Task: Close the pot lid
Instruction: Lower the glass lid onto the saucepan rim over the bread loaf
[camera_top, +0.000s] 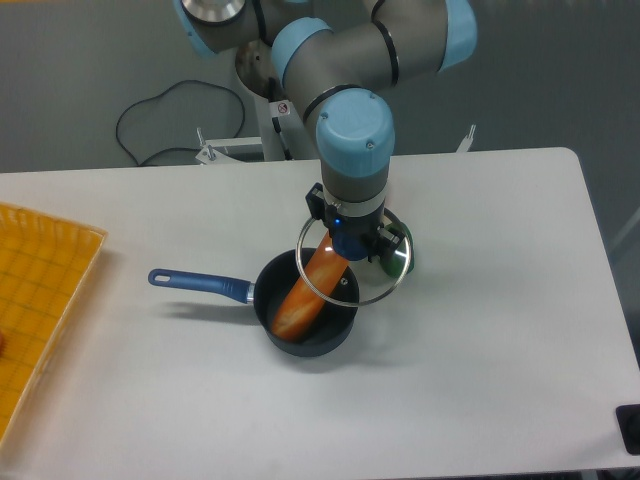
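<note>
Below and to the lower left of the gripper (352, 246), clamped on the knob of the lid (353, 262), sat the pot (305, 318) on the surface (480, 350). Its rim was only partly overlapped; a loaf (311, 290) leaned out, likely obstructing seating.

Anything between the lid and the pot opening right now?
Yes. In the fixed camera view, a long orange baguette leans in the pot, its upper end sticking up under the pot lid held by the claw.
</note>
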